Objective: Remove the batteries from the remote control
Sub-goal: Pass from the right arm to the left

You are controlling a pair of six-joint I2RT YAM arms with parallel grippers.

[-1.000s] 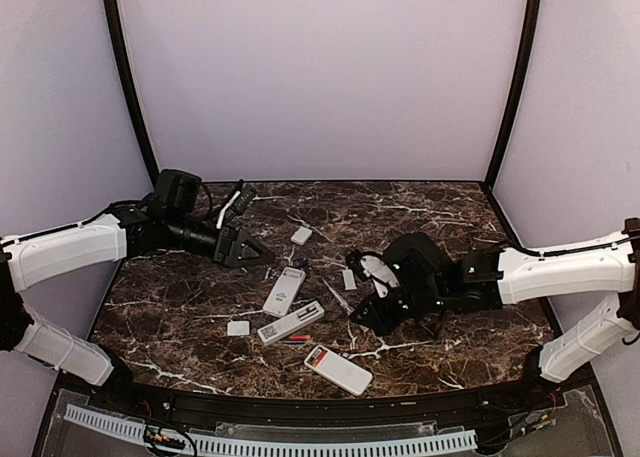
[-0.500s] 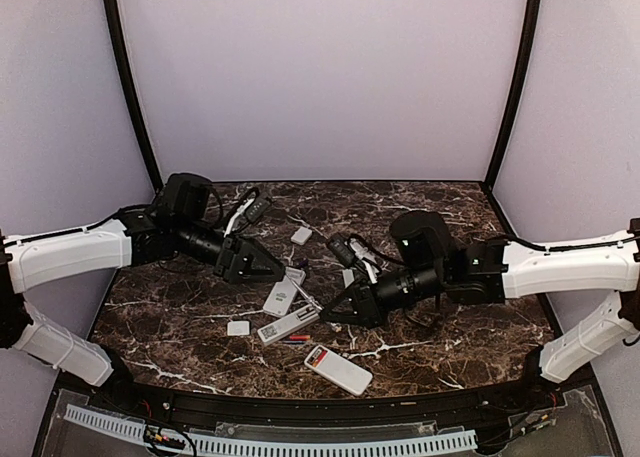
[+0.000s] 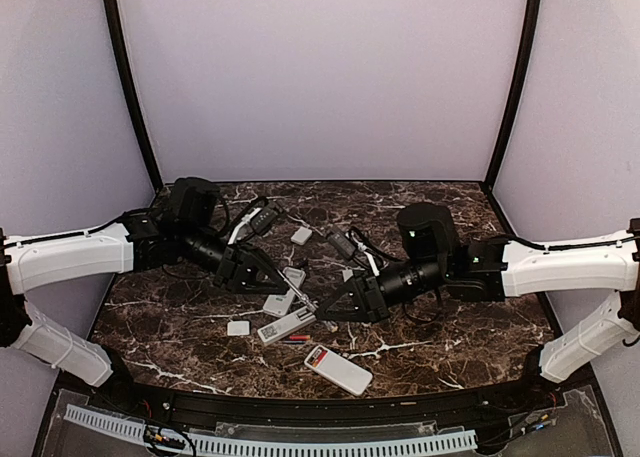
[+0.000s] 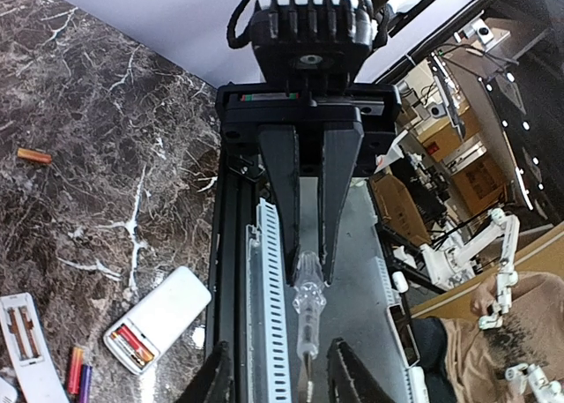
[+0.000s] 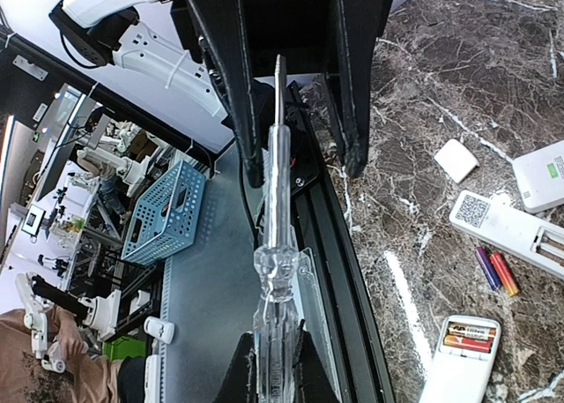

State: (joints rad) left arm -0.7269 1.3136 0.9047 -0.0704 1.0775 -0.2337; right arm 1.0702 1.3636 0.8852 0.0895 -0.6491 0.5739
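Note:
My right gripper (image 5: 273,354) is shut on the clear handle of a screwdriver (image 5: 275,200). Its metal shaft points at my left gripper (image 4: 280,348), whose jaws stand apart on either side of the tip without touching it. Both grippers meet above the remotes (image 3: 305,299). One white remote control (image 3: 338,369) lies open with orange-red batteries (image 5: 467,337) inside. Another open remote (image 3: 291,323) shows an empty bay. An orange and a purple battery (image 5: 493,271) lie loose beside it. A further orange battery (image 4: 33,156) lies alone on the marble.
A third white remote (image 3: 284,295) lies under the left gripper. Small white covers (image 3: 238,328) (image 3: 301,235) lie on the marble table (image 3: 450,347). A slotted cable tray (image 3: 270,442) runs along the near edge.
Both arms have swung inward until the grippers face each other. The screwdriver's tip has come between the left jaws, which have narrowed around it.

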